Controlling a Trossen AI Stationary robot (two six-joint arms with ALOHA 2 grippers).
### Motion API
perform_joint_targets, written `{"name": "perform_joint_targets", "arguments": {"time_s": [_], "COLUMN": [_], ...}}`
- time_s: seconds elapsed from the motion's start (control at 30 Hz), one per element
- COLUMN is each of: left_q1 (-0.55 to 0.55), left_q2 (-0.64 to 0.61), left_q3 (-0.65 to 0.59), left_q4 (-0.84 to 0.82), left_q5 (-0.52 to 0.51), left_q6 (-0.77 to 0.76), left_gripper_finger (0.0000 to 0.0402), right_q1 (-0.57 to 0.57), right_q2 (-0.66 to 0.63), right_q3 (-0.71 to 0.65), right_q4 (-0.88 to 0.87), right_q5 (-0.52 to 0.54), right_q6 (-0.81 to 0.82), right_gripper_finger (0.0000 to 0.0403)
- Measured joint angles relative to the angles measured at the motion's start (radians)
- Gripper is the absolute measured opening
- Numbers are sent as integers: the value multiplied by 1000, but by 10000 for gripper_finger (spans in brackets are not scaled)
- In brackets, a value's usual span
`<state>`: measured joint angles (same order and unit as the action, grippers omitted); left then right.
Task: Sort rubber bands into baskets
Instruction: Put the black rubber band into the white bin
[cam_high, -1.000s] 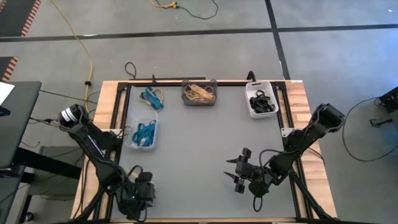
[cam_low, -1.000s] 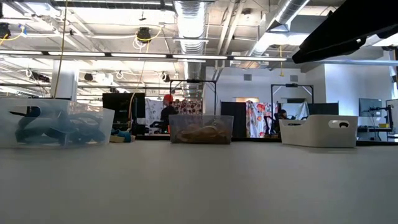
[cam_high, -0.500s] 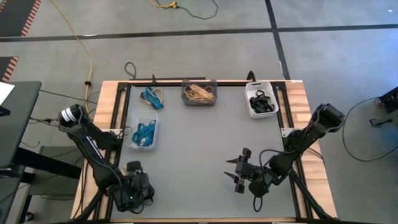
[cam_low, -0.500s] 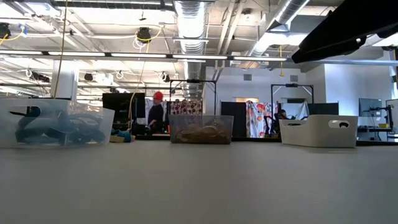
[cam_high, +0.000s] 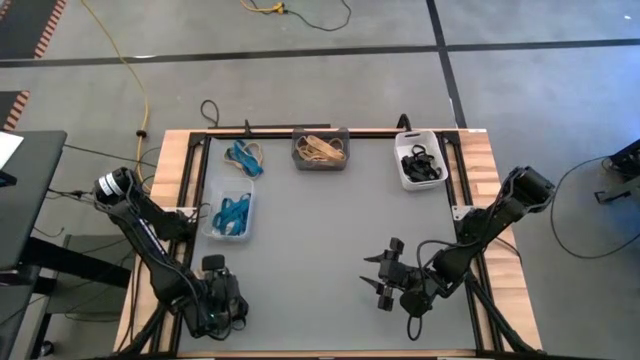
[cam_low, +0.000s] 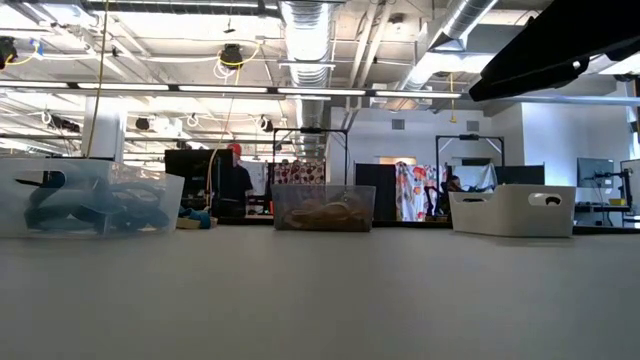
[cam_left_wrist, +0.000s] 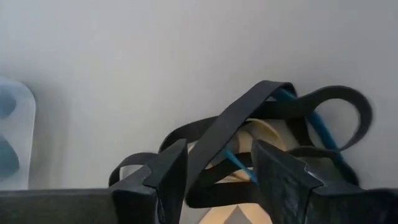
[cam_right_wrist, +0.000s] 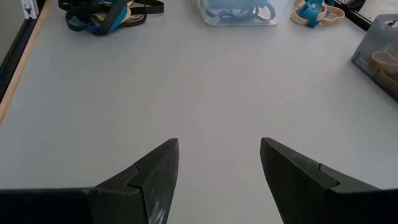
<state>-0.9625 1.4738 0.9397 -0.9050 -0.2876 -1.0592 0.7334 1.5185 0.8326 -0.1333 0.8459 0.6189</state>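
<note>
The left gripper's fingers (cam_left_wrist: 171, 171) stand apart, hanging just over a tangled pile of rubber bands (cam_left_wrist: 273, 134) — black, blue and tan loops crossing one another — with nothing pinched between them. Seen from above, the left gripper (cam_high: 216, 300) sits at the near left corner of the bench (cam_high: 320, 230), and the pile lies hidden under it there.

The right gripper (cam_right_wrist: 217, 165) is likewise open and empty, waiting low over bare bench at the near right (cam_high: 385, 280).

Farther out, the clear basket (cam_high: 228, 213) holds blue bands, the dark grey basket (cam_high: 320, 149) tan ones, and the white basket (cam_high: 420, 160) black ones. A small loose clump of blue and tan bands (cam_high: 244, 157) lies on the bench beside the dark grey basket.

These bands look light, limp and a bit grippy, so one lifted loop will likely drag its neighbours. The sensible hold is probably the black loop arching free at the pile's top — pinch one strand where it stands clear of the others.
</note>
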Motion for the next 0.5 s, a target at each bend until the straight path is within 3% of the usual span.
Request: {"name": "perform_joint_targets", "arguments": {"time_s": [0.23,0.5], "left_q1": [35,50], "left_q2": [2,0], "left_q3": [-98,-72], "left_q4": [0,7], "left_q5": [47,-39], "left_q6": [-26,37], "left_gripper_finger": [169,151], "right_q1": [0,-1], "right_q2": [0,0], "right_q3": [0,0], "right_q4": [0,0], "right_q5": [-1,-3], "right_q6": [0,0], "right_gripper_finger": [256,256]}}
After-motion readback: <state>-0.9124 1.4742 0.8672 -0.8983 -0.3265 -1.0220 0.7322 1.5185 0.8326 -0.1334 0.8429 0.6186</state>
